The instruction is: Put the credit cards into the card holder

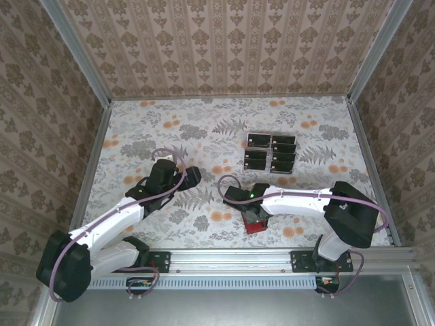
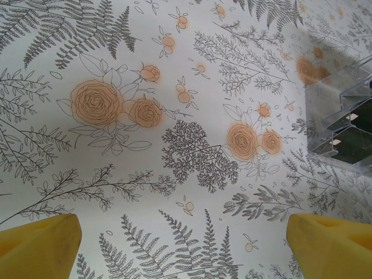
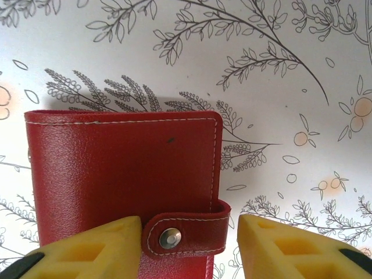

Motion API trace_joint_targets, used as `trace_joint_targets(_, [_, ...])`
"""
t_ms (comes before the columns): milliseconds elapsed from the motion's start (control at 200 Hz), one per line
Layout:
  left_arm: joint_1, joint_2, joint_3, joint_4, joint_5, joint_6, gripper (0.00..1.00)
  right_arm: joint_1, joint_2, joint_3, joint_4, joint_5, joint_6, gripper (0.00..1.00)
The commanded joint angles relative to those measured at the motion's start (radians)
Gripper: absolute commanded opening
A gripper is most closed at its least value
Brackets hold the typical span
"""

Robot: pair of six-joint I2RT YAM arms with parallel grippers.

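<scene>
Card holder point(image 3: 122, 174), snap strap between parted fingers of right claw point(image 3: 189, 225).

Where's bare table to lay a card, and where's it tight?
Free: the table's far left corner beyond the left arm; strip between credit cards and right wall. Tight: between cards and card holder, by the right end effector.

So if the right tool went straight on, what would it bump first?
Probably the red card holder: its closed snap strap sits between the fingers of the right tool, though how near is unclear.
</scene>
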Motion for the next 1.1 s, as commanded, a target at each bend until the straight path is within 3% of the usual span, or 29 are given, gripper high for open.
trace_joint_targets(0, [0.009,0.01,-0.007,0.007,-0.007,-0.005,1.0,0.007,-0.015,-0.024,-0.014,0.023,0.022,0.45])
trace_joint_targets(90, [0.009,0.014,-0.005,0.009,-0.007,-0.005,1.0,0.007,-0.023,-0.045,0.0,0.021,0.027,0.41])
trace_joint_targets(245, [0.009,0.02,-0.004,0.012,-0.007,-0.006,1.0,0.007,0.003,-0.063,0.025,0.0,0.029,0.25])
trace_joint_targets(390, [0.01,0.025,-0.001,0.012,-0.004,-0.005,1.0,0.007,0.019,-0.072,0.045,-0.011,0.024,0.0])
trace_joint_targets(710, [0.029,0.05,-0.02,0.034,0.041,-0.015,1.0,-0.01,-0.059,0.081,0.1,-0.048,-0.028,0.0])
trace_joint_targets(1090, [0.068,0.054,-0.099,0.225,0.197,-0.091,1.0,-0.073,0.06,0.223,0.281,-0.166,-0.042,0.0])
